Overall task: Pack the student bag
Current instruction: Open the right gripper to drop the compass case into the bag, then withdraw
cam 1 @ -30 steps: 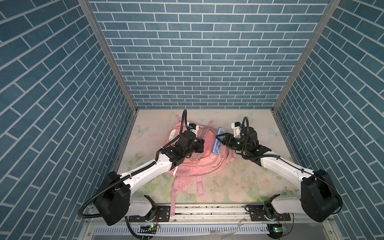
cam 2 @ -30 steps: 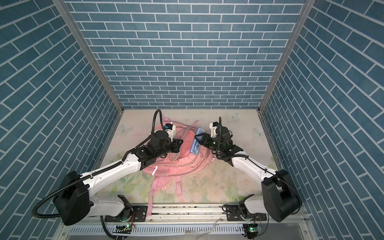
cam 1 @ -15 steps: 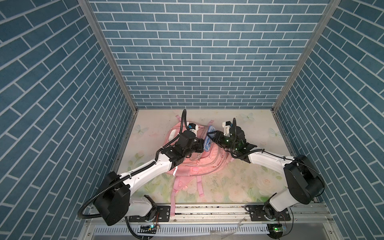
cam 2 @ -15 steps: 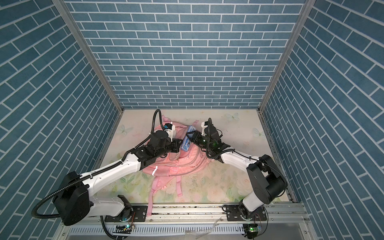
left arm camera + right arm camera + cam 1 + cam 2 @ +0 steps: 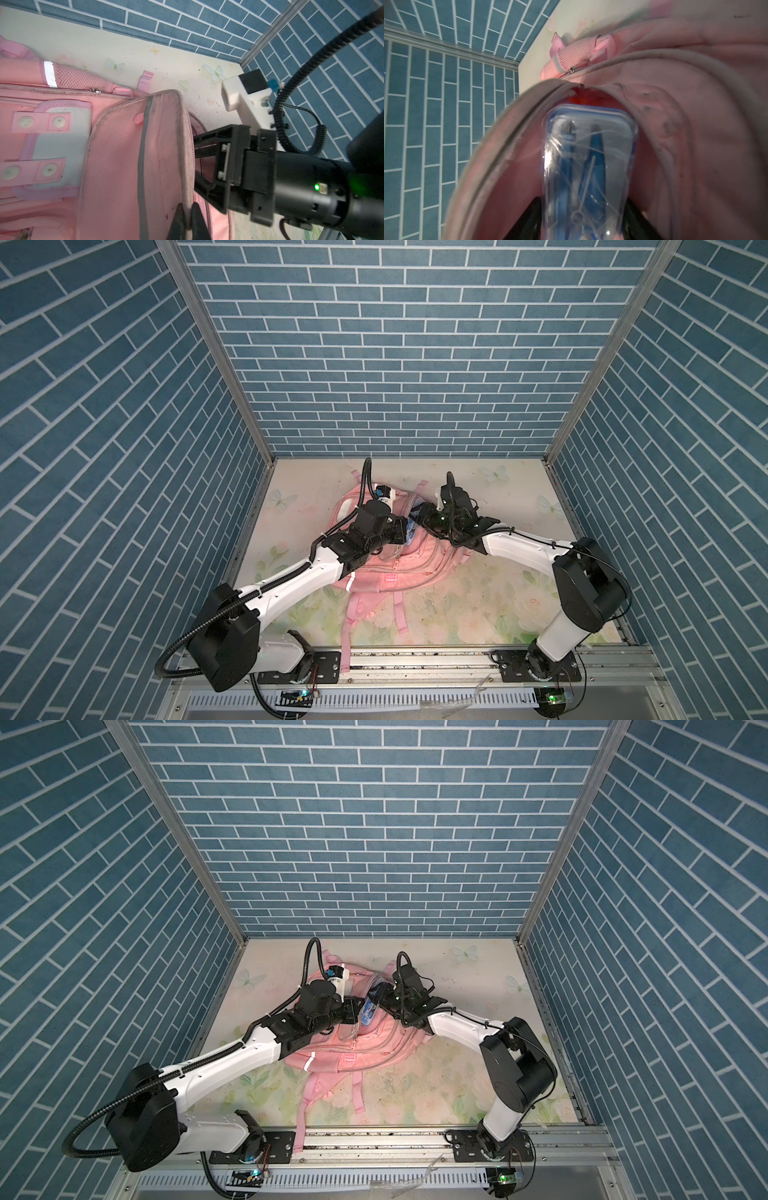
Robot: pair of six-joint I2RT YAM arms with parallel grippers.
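Pink fabric fills my left wrist view: the student bag [image 5: 116,176] lies on the pale floral surface [image 5: 104,47], with one zipped front panel [image 5: 166,135] lifted away from its body. My left fingers [image 5: 196,220] are pressed together on that panel's edge, pinching it. Behind the panel my right arm [image 5: 301,176] reaches in.

In my right wrist view the lifted panel arches over the open compartment. A clear case [image 5: 587,158] with a blue rim and blue tools inside lies with its far end under that arch. My right fingers [image 5: 527,216] sit one at each side of the case, against its edges, clamping it.

In both top views the student bag [image 5: 399,576] [image 5: 374,1052] lies flat near the middle of the surface, its straps [image 5: 347,622] trailing toward my arm bases. My two arms meet over its far half, with the clear case [image 5: 412,527] tilted between them at the opening.
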